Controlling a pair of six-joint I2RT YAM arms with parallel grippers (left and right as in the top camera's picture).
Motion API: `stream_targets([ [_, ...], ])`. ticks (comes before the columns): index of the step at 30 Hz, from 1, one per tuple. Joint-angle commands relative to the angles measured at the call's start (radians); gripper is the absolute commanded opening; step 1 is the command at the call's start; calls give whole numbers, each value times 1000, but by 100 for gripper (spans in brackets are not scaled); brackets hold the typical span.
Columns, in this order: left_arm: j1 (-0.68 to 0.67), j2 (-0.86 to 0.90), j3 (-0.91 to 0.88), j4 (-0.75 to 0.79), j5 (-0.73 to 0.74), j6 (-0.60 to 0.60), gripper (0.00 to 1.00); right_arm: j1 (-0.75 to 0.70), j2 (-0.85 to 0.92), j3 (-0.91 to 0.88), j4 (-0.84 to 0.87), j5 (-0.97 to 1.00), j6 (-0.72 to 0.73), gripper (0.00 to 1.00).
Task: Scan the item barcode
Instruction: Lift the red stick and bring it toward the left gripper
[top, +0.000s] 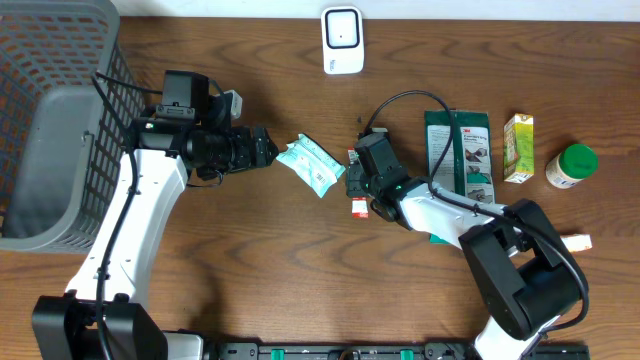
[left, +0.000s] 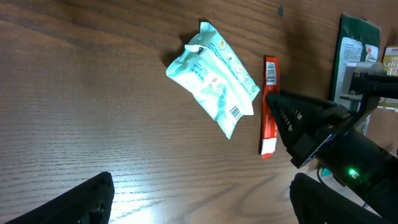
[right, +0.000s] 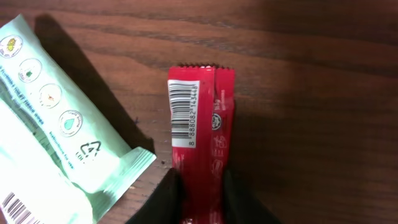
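The right fingers (right: 163, 198) squeeze the red snack bar (right: 199, 124) from both sides. It lies flat on the tabletop (right: 311, 93), barcode up, just beside a mint green pack (right: 56, 124). The left fingers (left: 81, 199) are wide apart, holding nothing.

Not much to read from where I'm standing. The red bar (right: 200, 143) has a white barcode label (right: 182, 115) along its left edge. The digits printed sideways beside the bars look like 8 888082 143448. A small round mark sits at 3 o'clock from that label, too tiny to make out.

The mint packet (right: 56, 124), at 9 o'clock from the bar, shows a recycling triangle (right: 91, 151), a row of round pictogram icons and its own barcode, numbers unreadable.

At 3 o'clock from the bar, the dark green pack (top: 457, 150) has a 3M logo (top: 466, 118). The little box (left: 390, 62) past it reads "GRE", rest cut off.
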Motion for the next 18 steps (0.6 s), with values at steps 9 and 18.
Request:
stream_targets([
  [9, -19, -3, -8, -10, 17, 18, 91, -44, -112, -5, -25, -90, 11, 1],
  [18, -56, -4, -8, 55, 488, 289, 91, -290, -393, -5, -16, -694, 130, 1],
])
